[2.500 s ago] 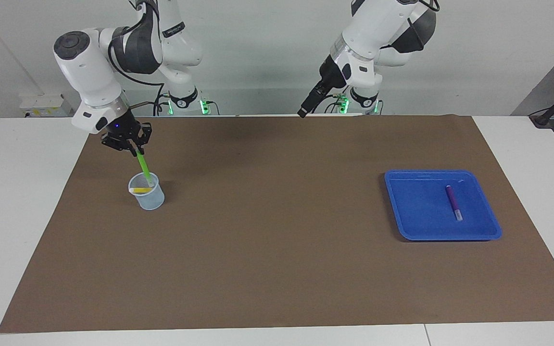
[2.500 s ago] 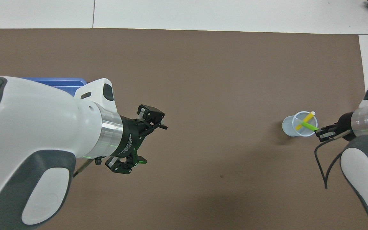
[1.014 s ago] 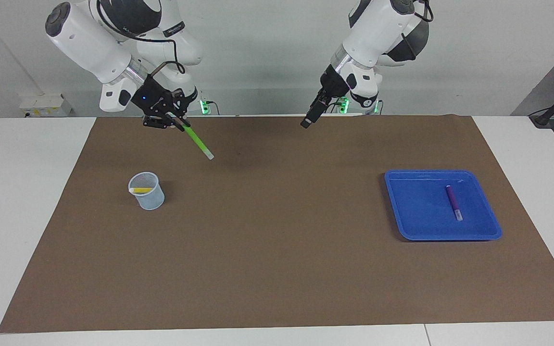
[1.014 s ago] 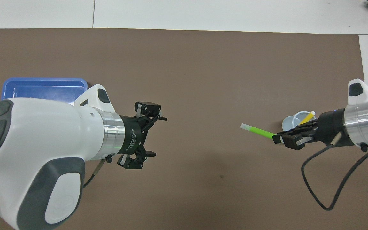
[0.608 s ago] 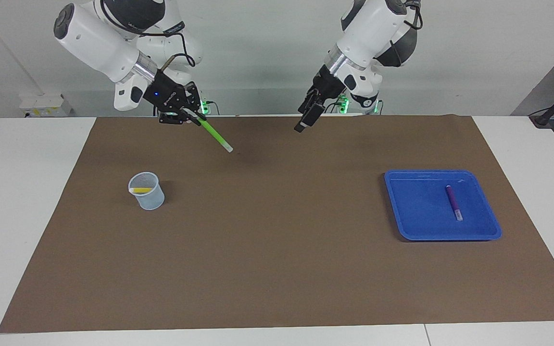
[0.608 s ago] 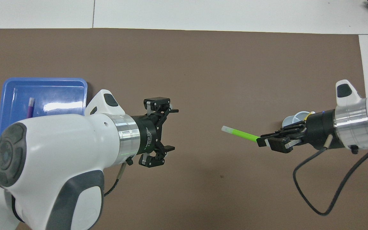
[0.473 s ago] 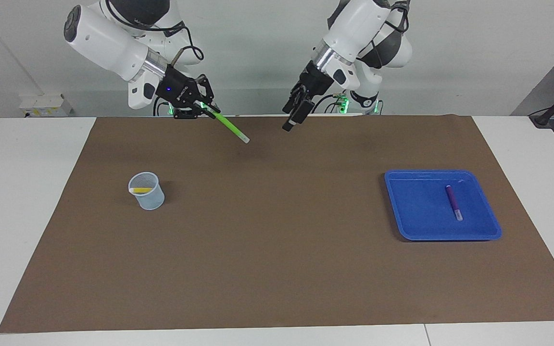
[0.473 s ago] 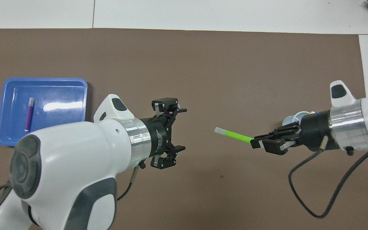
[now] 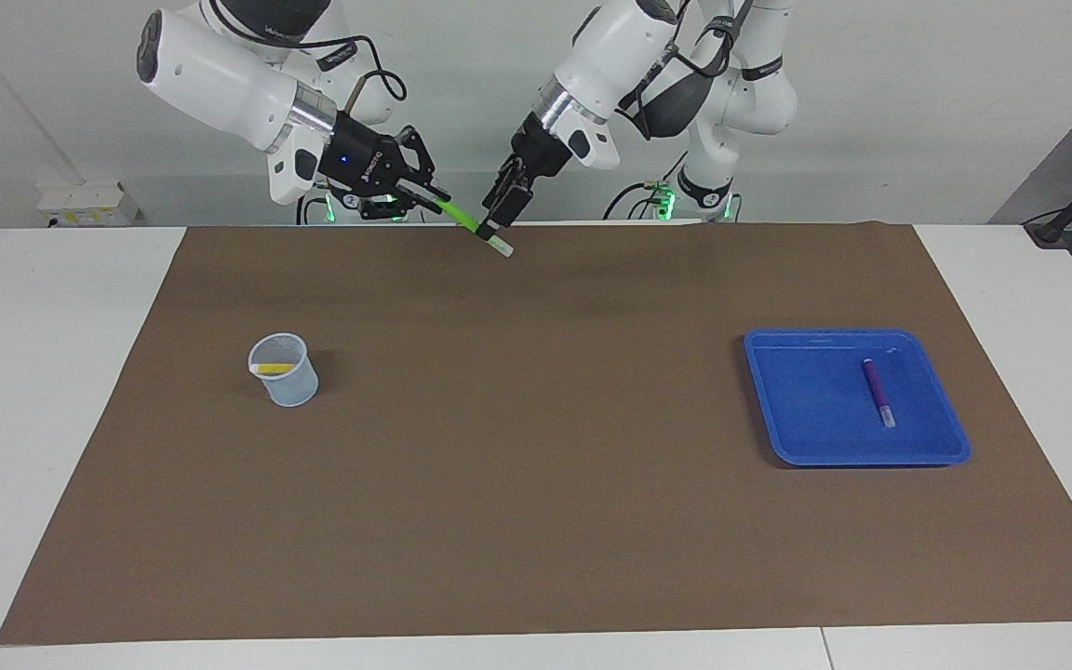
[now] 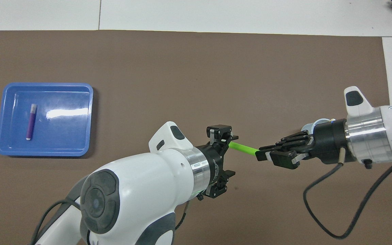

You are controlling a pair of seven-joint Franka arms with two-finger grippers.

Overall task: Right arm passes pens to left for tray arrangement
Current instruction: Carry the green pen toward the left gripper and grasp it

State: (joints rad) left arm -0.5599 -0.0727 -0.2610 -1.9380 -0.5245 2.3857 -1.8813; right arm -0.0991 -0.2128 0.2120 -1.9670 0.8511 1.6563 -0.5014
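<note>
My right gripper (image 9: pixel 432 197) is shut on the green pen (image 9: pixel 462 221), held in the air over the middle of the mat. The pen's pale tip points toward the left arm. My left gripper (image 9: pixel 497 223) has come up to that tip end. From overhead, its fingers stand apart on either side of the green pen (image 10: pixel 243 148), so the left gripper (image 10: pixel 231 155) is open and the right gripper (image 10: pixel 264 154) keeps its hold. The purple pen (image 9: pixel 877 391) lies in the blue tray (image 9: pixel 806 437). The yellow pen (image 9: pixel 274 368) rests in a cup.
The translucent cup (image 9: pixel 292 389) stands on the brown mat (image 9: pixel 536 484) toward the right arm's end. The tray (image 10: pixel 63 136) with the purple pen (image 10: pixel 30 121) lies toward the left arm's end. White table borders the mat.
The right arm lifted the green pen out of the cup and carried it toward the middle. The left arm swung in to meet it, and its fingers now flank the pen's tip end.
</note>
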